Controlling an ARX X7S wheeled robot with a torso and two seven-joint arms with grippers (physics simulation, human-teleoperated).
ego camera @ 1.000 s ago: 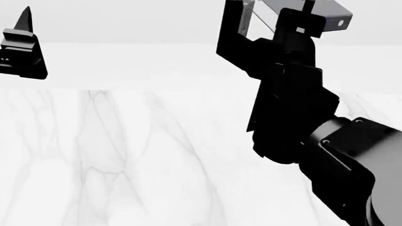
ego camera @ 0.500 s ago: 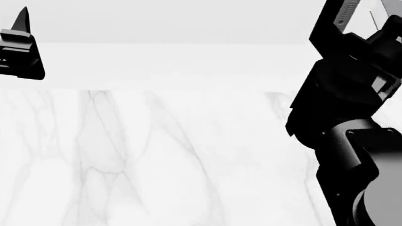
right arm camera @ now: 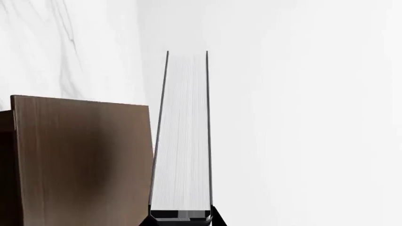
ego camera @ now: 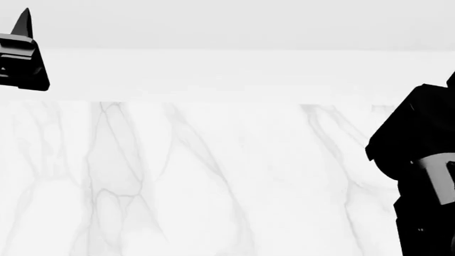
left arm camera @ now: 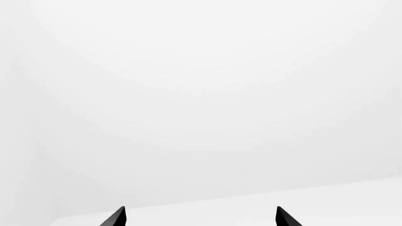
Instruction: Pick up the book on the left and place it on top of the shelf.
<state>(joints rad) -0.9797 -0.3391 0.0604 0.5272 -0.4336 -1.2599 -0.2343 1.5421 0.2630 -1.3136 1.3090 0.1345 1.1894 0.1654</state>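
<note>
Here your left end effector [left arm camera: 199, 217] idles with its fingers spread wide on nothing, parked clear of the work. Beside the shelf [right arm camera: 82, 160], your right end effector [right arm camera: 180, 219] is clamped on the book [right arm camera: 182, 136], held edge-on with its white pages facing the wrist camera, likely so you can lay it flat on the shelf's brown board. The shelf stands against the white marbled worktop [ego camera: 213, 176]; beyond it the room is bare, pale wall.

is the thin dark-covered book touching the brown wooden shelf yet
Cannot tell. In the right wrist view the book, held in the right gripper, sits right beside the shelf, their edges overlapping in the picture with no plain gap or contact.
</note>
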